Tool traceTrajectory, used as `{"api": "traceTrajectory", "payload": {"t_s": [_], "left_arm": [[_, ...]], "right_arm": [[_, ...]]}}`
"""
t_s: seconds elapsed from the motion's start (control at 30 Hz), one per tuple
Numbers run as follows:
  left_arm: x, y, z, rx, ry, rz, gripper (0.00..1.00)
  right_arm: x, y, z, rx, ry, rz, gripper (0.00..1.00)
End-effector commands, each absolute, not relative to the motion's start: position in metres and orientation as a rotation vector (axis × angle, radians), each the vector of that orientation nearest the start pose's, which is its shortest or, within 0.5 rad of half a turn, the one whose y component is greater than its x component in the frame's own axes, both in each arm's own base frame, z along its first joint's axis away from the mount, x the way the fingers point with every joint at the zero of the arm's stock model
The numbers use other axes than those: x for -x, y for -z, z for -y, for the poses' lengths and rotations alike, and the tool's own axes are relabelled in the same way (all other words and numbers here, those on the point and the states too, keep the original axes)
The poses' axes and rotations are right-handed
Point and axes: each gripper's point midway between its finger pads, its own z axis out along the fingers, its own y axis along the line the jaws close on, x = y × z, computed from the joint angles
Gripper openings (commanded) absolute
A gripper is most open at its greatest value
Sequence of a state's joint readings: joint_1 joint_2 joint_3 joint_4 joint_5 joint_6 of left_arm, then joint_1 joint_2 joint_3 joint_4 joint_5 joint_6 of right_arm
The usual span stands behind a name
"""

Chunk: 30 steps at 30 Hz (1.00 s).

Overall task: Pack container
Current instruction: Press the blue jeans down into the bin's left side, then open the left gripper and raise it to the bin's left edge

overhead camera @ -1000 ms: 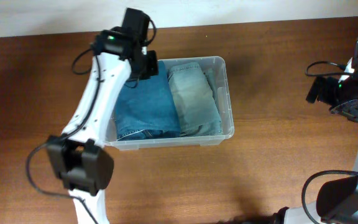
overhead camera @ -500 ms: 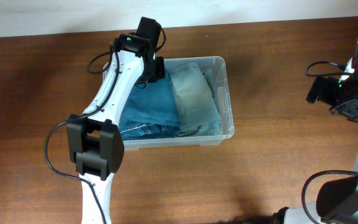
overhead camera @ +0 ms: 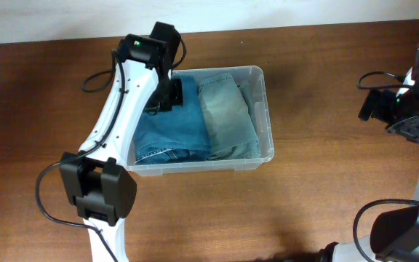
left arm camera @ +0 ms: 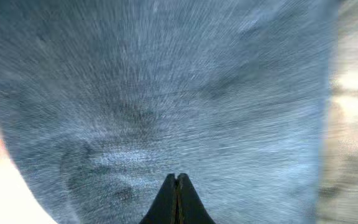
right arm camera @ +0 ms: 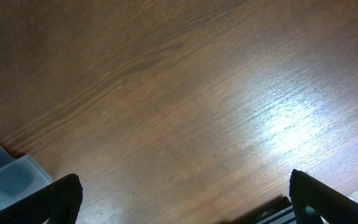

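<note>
The container (overhead camera: 265, 109) is a clear plastic bin in the middle of the table. It holds folded dark blue jeans (overhead camera: 177, 131) on its left and folded light washed jeans (overhead camera: 228, 116) on its right. My left gripper (overhead camera: 163, 97) is inside the bin's back left part, low over the dark jeans. In the left wrist view its fingertips (left arm camera: 177, 178) are shut together with nothing between them, right at the blue denim (left arm camera: 185, 87). My right gripper (right arm camera: 182, 193) is open and empty above bare table, far right of the bin. A corner of the bin (right arm camera: 5, 177) shows in the right wrist view.
The wooden table (overhead camera: 326, 189) surrounds the bin. A white wall edge (overhead camera: 49, 18) runs along the back. The right arm with its cables (overhead camera: 402, 102) sits at the far right edge. The left arm's base (overhead camera: 97, 193) stands in front of the bin's left corner.
My left arm swung right over the bin's back edge, then came back left and lower onto the dark jeans. The right arm has not moved.
</note>
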<state>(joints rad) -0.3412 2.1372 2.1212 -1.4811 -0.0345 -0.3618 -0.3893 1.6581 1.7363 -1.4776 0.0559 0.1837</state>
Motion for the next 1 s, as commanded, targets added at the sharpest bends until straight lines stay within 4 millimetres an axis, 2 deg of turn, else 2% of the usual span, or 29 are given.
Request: {"api": "traceTrajectory", "payload": {"t_s": [0.0, 0.23, 0.3, 0.37, 0.47, 0.63, 0.7, 0.77, 0.83, 0.9, 0.93, 0.97], "left_arm": [[-0.386, -0.126, 0.127, 0.017, -0.078, -3.136, 0.01], [-0.353, -0.069, 0.116, 0.012, -0.162, -3.270, 0.01], [-0.349, -0.058, 0.114, 0.004, -0.171, -3.284, 0.01], [-0.349, -0.058, 0.114, 0.000, -0.170, -3.283, 0.01], [-0.358, -0.073, 0.117, 0.002, -0.142, -3.240, 0.01], [-0.389, -0.134, 0.127, 0.010, -0.035, -3.054, 0.02], [-0.400, -0.161, 0.121, 0.026, -0.051, -2.960, 0.06], [-0.407, -0.182, 0.109, 0.055, -0.095, -2.883, 0.13], [-0.411, -0.209, 0.083, 0.137, -0.167, -2.794, 0.22], [-0.410, -0.219, 0.063, 0.191, -0.219, -2.761, 0.29], [-0.409, -0.224, 0.051, 0.223, -0.247, -2.751, 0.46], [-0.405, -0.226, 0.033, 0.274, -0.271, -2.760, 0.85]], "right_arm": [[-0.296, -0.215, 0.135, -0.859, 0.122, -2.841, 0.98], [-0.296, -0.215, 0.135, -0.859, 0.123, -2.841, 0.98], [-0.297, -0.215, 0.135, -0.859, 0.122, -2.841, 0.98], [-0.297, -0.215, 0.135, -0.859, 0.122, -2.841, 0.98], [-0.296, -0.215, 0.135, -0.859, 0.122, -2.841, 0.98], [-0.296, -0.215, 0.135, -0.859, 0.122, -2.841, 0.98], [-0.297, -0.215, 0.135, -0.859, 0.122, -2.841, 0.98], [-0.296, -0.215, 0.135, -0.859, 0.122, -2.841, 0.98], [-0.297, -0.215, 0.135, -0.859, 0.122, -2.841, 0.98], [-0.297, -0.215, 0.135, -0.859, 0.122, -2.841, 0.98], [-0.296, -0.215, 0.135, -0.859, 0.122, -2.841, 0.98], [-0.297, -0.215, 0.135, -0.859, 0.122, -2.841, 0.98]]}}
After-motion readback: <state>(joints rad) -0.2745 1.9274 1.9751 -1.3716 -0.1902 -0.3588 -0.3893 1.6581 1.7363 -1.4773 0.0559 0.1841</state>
